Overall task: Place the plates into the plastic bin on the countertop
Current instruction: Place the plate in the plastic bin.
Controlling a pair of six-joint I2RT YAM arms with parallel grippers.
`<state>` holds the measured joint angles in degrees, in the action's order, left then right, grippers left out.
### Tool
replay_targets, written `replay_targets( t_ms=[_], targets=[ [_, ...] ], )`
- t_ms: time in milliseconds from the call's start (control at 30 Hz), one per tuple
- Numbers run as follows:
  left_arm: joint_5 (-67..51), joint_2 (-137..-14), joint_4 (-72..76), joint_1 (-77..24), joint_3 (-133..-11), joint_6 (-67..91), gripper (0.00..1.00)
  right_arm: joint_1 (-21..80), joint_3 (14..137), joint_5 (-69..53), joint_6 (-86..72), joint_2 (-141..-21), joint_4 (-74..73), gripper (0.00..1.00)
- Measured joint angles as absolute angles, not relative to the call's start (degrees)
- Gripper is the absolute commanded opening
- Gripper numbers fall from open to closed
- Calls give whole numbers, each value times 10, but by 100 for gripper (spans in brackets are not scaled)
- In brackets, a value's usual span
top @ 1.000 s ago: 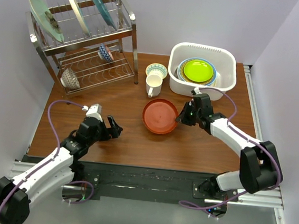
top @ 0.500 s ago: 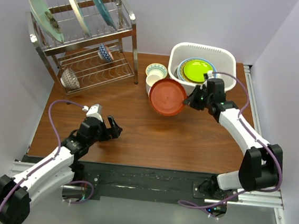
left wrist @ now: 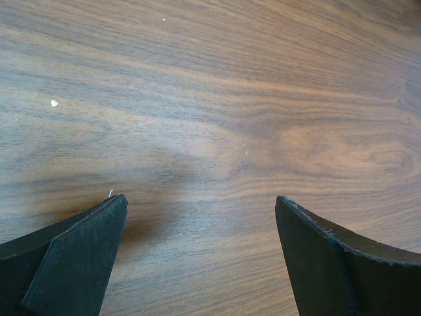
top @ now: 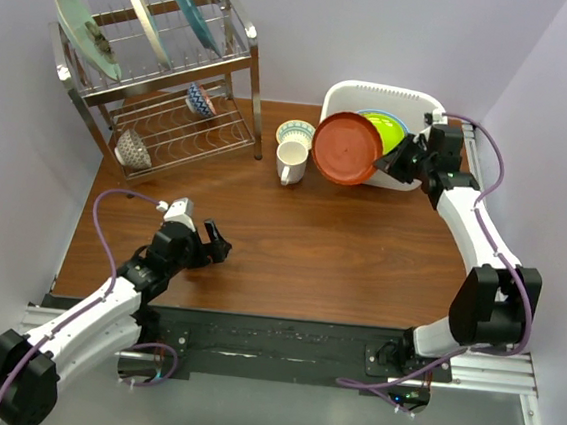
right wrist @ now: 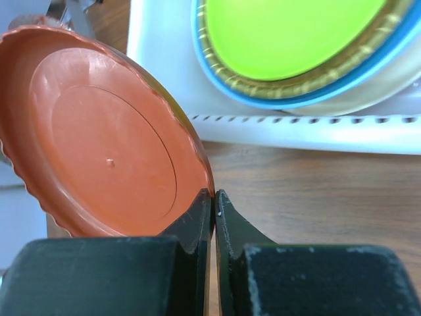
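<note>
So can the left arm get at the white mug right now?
Probably yes: the left gripper is open and empty, and only bare countertop lies between it and the white mug.

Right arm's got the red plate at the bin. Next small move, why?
Probably shift the red-orange plate further over the plastic bin and level it above the lime green plate. The right gripper pinches its rim, and the plate hangs tilted across the bin's left rim, so releasing now would likely catch that rim.
</note>
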<state>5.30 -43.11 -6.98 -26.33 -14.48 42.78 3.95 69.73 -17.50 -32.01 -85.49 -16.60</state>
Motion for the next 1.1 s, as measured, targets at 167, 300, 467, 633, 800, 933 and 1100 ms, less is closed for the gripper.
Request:
replay_targets(
  t_ms=[167,300,467,633,800,933,1100],
  targets=[
    [54,-433,-70,-263,-145,428,100,13,713,-179,-336,-877,-164,0],
    [54,-434,-71,-263,-145,428,100,3,739,-180,-345,-905,-153,0],
    [54,-431,-75,-263,-145,428,100,-13,759,-182,-355,-930,-146,0],
    [54,-425,-79,-263,-145,427,100,-33,777,-181,-367,-958,-136,0],
    [54,-424,-81,-263,-145,425,100,-42,788,-175,-378,-984,-124,0],
    [53,-424,-85,-263,-145,424,100,-43,801,-171,-384,-1003,-123,0],
    [54,-420,-88,-263,-145,424,100,-43,829,-161,-388,-1028,-122,1]
  ],
)
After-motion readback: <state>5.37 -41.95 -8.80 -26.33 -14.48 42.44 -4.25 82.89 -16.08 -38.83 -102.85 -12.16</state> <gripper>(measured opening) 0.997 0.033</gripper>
